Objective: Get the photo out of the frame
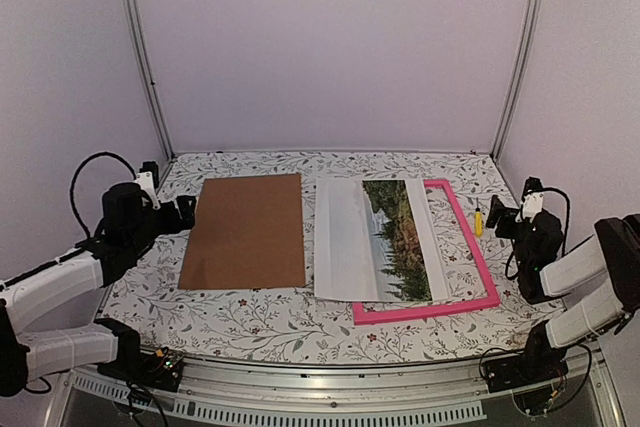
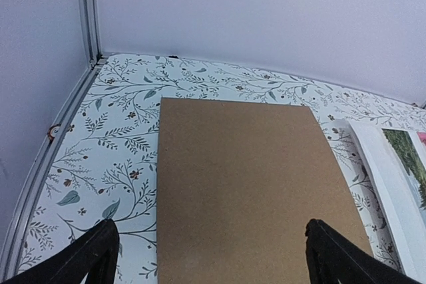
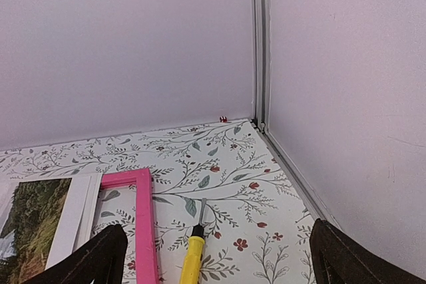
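Observation:
The photo (image 1: 375, 239), a white-margined sheet with a landscape print, lies flat across the left part of the pink frame (image 1: 472, 247) and hides the frame's left border. Inside the frame's right half the patterned table shows. My left gripper (image 1: 187, 211) hovers open at the left edge of the brown backing board (image 1: 246, 232). In the left wrist view the gripper (image 2: 216, 257) has its black fingers (image 2: 98, 252) spread over the board (image 2: 246, 184), with the photo (image 2: 389, 187) at the right. Open too, my right gripper (image 1: 498, 218) stands right of the frame (image 3: 144, 217); the photo (image 3: 40, 224) shows in its view.
A yellow-handled screwdriver (image 1: 478, 219) lies on the table between the frame and my right gripper (image 3: 216, 261), seen close as the screwdriver (image 3: 193, 261) in the right wrist view. Enclosure walls and metal rails (image 1: 145, 57) surround the floral table (image 1: 250, 317).

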`<state>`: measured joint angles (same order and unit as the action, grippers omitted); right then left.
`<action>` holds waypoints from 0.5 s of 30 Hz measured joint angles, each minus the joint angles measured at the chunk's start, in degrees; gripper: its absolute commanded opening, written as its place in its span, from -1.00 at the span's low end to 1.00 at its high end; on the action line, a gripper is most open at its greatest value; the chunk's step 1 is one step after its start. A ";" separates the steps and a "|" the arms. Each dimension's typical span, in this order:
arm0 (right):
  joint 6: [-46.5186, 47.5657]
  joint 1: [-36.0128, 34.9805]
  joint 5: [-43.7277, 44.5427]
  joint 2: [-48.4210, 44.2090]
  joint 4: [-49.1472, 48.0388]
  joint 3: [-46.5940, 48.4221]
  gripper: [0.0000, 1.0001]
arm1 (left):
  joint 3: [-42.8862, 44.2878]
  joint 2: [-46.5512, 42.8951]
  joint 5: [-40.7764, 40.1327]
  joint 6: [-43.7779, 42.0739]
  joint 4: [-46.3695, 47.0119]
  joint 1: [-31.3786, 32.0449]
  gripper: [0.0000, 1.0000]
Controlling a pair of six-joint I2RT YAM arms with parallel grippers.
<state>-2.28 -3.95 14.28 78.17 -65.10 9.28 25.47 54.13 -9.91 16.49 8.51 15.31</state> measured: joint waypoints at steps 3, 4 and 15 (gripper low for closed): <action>1.51 0.02 -0.48 4.79 -8.46 -0.70 0.98 | -2.58 -2.10 -2.16 -0.04 1.05 -1.86 0.99; 1.95 0.02 -0.81 6.64 -10.51 -0.61 0.98 | -3.32 -2.58 -3.06 -0.11 1.49 -2.64 0.99; 3.67 0.22 -1.68 10.43 -11.74 2.56 0.98 | -13.31 6.43 -11.80 -5.75 27.58 -10.49 0.99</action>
<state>1.39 -3.73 12.60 88.60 -76.84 11.84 12.16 60.55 -21.71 10.74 36.10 4.82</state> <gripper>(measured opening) 0.989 0.994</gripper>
